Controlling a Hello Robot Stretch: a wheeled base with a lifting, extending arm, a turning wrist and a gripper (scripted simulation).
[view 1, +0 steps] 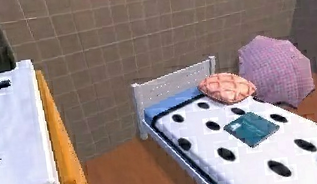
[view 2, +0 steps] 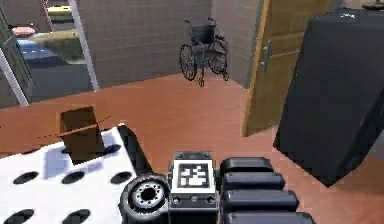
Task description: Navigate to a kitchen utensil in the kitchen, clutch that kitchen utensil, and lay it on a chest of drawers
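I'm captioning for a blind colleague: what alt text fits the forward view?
A white-framed bed with a black-dotted white cover stands against a tiled wall, with a pink pillow and a teal book on it. A white-topped counter runs along the left edge.

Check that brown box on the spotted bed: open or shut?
Open: the cardboard box stands upright on the bed, its top flaps spread outward.

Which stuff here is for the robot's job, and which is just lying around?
For the job:
- white-topped cabinet, maybe the chest of drawers; I cannot tell for sure

Just lying about:
- spotted bed
- pink pillow
- flat teal thing on the bed
- cardboard box
- wheelchair
- wooden door
- big black cabinet
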